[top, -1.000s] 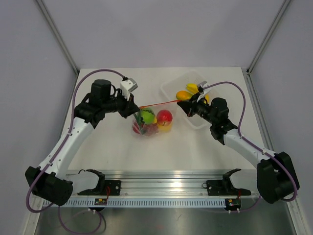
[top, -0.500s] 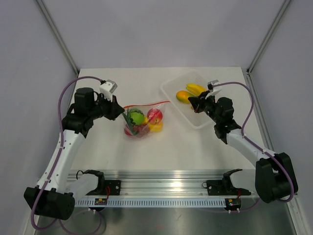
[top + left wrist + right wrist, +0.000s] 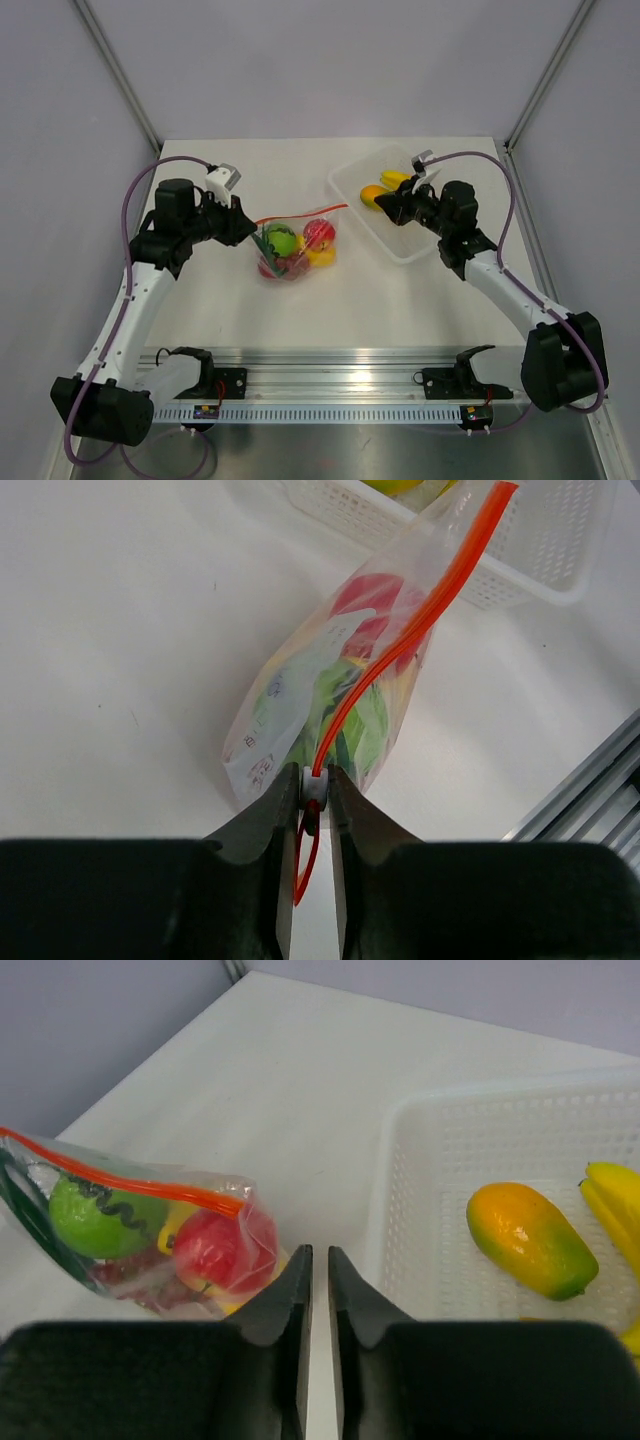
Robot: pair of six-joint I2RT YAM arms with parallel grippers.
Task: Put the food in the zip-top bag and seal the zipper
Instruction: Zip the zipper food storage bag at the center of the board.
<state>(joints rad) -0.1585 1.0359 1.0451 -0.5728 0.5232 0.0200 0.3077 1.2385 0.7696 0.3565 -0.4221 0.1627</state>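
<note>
The zip-top bag (image 3: pixel 296 248) lies at mid-table with a green round fruit (image 3: pixel 281 240), a red fruit (image 3: pixel 318 233) and other food inside. Its orange-red zipper (image 3: pixel 400 640) runs from the left end toward the tray. My left gripper (image 3: pixel 250 228) is at the bag's left end, shut on the zipper's white slider (image 3: pixel 315 783). My right gripper (image 3: pixel 384 205) hovers over the tray's near-left wall, apart from the bag, its jaws a narrow gap apart with nothing between them (image 3: pixel 320 1252). A mango (image 3: pixel 530 1240) and a banana (image 3: pixel 615 1195) lie in the tray.
The white mesh tray (image 3: pixel 402 251) stands at the back right, its corner close to the bag's right end. A metal rail (image 3: pixel 330 385) with both arm bases runs along the near edge. Grey walls enclose the table on three sides.
One second ago the bag hung stretched between both grippers. The right gripper has let go of the zipper's end and moved over the tray; the left arm drew back left with the bag.
</note>
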